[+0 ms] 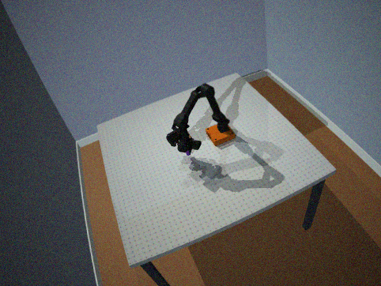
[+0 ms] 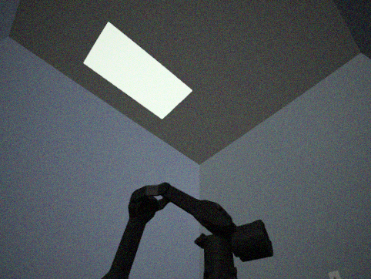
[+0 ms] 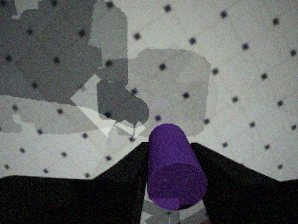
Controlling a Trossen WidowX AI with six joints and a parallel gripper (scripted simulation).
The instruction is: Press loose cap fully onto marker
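1. The hand [image 3: 175, 172] pinches the purple cap [image 3: 176, 167] between its two black fingers
2. The cap sits above the dotted bench [image 1: 166, 205], just beside the arm's orange base plate [image 1: 226, 139]

marker: not visible | gripper [image 3: 172, 172] fingers: cut off, bottom edge

We see the cap [image 3: 175, 167] between the gripper [image 3: 172, 200] fingers, above the table [image 1: 166, 205], left of the base [image 1: 225, 139].
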